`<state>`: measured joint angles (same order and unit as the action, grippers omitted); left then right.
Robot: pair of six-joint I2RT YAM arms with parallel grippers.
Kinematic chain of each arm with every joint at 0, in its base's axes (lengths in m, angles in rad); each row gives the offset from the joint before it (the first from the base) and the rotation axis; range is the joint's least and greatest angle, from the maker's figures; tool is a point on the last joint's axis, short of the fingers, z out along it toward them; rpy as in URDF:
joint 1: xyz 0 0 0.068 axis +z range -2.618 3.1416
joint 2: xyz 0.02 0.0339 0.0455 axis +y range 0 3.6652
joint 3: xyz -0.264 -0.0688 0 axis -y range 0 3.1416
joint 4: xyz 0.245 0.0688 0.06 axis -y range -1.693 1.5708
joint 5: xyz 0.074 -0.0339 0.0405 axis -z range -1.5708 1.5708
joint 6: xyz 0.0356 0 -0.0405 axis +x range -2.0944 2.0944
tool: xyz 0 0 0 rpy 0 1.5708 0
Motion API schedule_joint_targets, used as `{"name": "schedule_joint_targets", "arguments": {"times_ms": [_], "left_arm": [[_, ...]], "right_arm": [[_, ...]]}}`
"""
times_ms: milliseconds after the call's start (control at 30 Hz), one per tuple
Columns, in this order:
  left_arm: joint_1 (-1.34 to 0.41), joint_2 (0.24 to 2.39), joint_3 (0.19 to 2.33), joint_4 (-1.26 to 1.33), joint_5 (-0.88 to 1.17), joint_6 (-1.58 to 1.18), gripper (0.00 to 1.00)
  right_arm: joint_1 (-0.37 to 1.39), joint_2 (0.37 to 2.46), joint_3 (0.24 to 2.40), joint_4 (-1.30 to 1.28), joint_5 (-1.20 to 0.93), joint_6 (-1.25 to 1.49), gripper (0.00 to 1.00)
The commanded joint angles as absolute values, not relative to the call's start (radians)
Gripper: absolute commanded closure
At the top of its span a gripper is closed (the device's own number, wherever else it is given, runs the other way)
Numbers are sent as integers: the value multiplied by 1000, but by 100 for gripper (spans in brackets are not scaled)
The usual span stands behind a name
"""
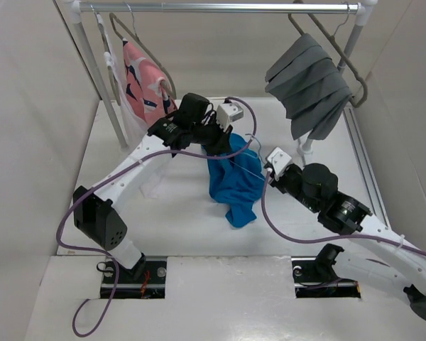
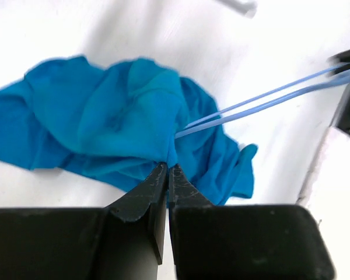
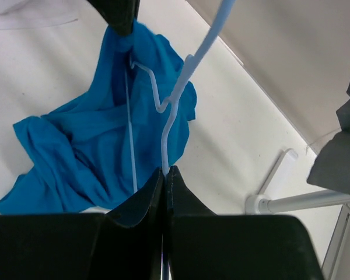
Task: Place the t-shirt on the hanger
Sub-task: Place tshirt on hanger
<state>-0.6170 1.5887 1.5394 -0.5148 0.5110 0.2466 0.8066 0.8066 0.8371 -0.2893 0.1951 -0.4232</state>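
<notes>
Left wrist view shows your left gripper [image 2: 167, 174] pinched tight on a fold of the blue t-shirt [image 2: 116, 116], which hangs bunched from it down onto the white table [image 2: 163, 29]. Your right gripper [image 3: 165, 175] has its jaws closed on the light-blue wire hanger [image 3: 164, 146], whose wires meet the cloth between the two grippers.
</notes>
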Motion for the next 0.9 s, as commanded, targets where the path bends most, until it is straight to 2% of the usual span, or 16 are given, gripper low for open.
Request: {"name": "schedule_joint_targets", "arguments": {"times_ms": [0, 167, 333, 367, 467, 500, 533, 600, 667, 833, 867], "left_arm": [[-640, 1569, 1646, -557, 610, 206, 100], [-713, 1556, 1694, -595, 657, 256, 100], [-750, 1534, 1655, -604, 667, 290, 100], [-750, 1534, 1646, -604, 652, 290, 93], [-750, 1525, 1666, -627, 614, 386, 80], [-750, 1513, 1666, -627, 595, 409, 71], [-750, 1513, 1678, -627, 556, 429, 68], [-692, 1488, 1669, -618, 535, 486, 61], [-635, 1441, 1637, -565, 490, 544, 47], [-624, 1298, 1309, -275, 390, 823, 18], [-624, 1252, 1249, -129, 390, 884, 14]], "right_arm": [[805, 773, 787, -74, 244, -439, 100], [723, 799, 695, 102, 192, -479, 100], [605, 839, 621, 300, -41, -497, 100], [569, 839, 598, 333, -81, -497, 100], [493, 839, 490, 467, -239, -497, 100], [473, 839, 426, 506, -277, -486, 100], [453, 851, 396, 541, -311, -477, 100], [399, 876, 347, 639, -409, -466, 100], [368, 897, 322, 667, -487, -453, 100], [341, 994, 334, 676, -584, -474, 100], [341, 1009, 348, 676, -584, -483, 100]]}}
